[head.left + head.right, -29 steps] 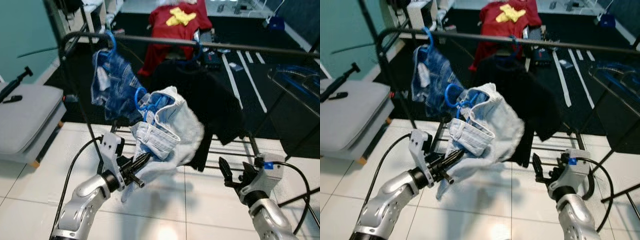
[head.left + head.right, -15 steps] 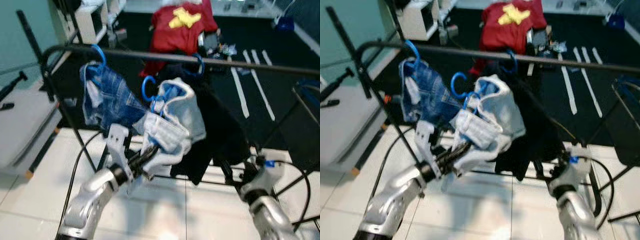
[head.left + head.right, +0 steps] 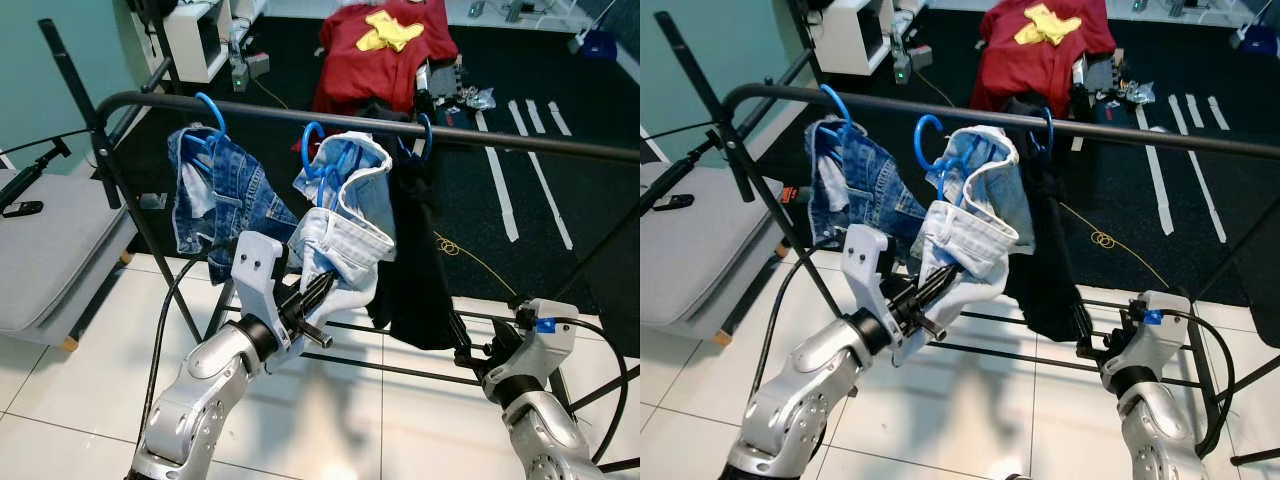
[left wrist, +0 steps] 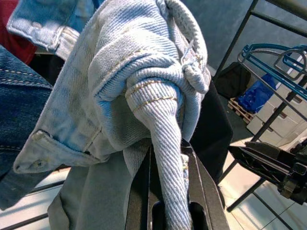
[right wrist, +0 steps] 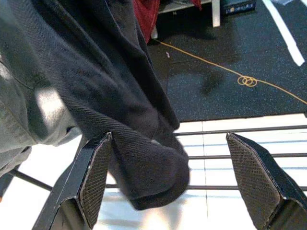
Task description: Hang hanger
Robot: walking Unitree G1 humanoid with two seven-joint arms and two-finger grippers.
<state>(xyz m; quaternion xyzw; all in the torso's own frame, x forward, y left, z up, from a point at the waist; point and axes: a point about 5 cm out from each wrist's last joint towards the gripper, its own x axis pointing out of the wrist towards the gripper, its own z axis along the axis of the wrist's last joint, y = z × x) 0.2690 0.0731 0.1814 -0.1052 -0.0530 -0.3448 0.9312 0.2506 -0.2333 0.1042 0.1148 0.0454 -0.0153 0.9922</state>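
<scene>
No readable labels anywhere. Left gripper clamped on pale denim shorts, blue hanger hook near rail above it. Right gripper wide open, holding nothing, by black garment.

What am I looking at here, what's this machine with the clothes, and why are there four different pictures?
It is a humanoid robot hanging laundry on a clothes rail. Two pictures come from cameras in its head, looking down at its own silver arms. The other two come from cameras on its wrists, looking along its black fingers. The left gripper is shut on pale denim shorts, which sit on a blue hanger whose hook is at the rail. Beside them hang darker jeans and a black garment. The right gripper is open, low by the black garment and holding nothing. A red shirt lies on the floor behind.
</scene>
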